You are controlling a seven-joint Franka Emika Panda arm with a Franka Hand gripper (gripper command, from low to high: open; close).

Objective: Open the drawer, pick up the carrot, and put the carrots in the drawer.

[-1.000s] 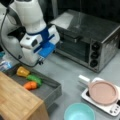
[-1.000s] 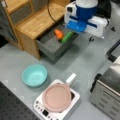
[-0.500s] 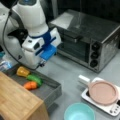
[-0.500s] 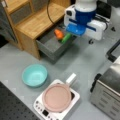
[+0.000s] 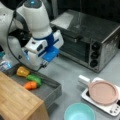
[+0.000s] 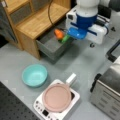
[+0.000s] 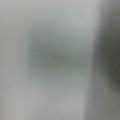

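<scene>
Orange and stubby, the small carrot piece (image 5: 30,85) lies inside the wide dark grey metal drawer (image 5: 51,92), which stands pulled out from under the light wooden top (image 5: 17,100). In both front views it sits touching a green vegetable (image 5: 35,78), and a yellow vegetable (image 5: 22,71) lies just beyond that, toward a front view's left. In a front view the carrot (image 6: 59,33) shows at the drawer's (image 6: 48,46) far end, clear of the arm.

The white and blue gripper (image 5: 40,66) hangs just above the drawer's far wall, near the vegetables, with the claw fully open and touching nothing. The wrist view gives only a pale grey blur.

On the grey table (image 5: 67,72) stand a silver toaster oven (image 5: 87,42), a round teal bowl (image 5: 79,112) and a pink pan on a white hob (image 5: 102,93).
</scene>
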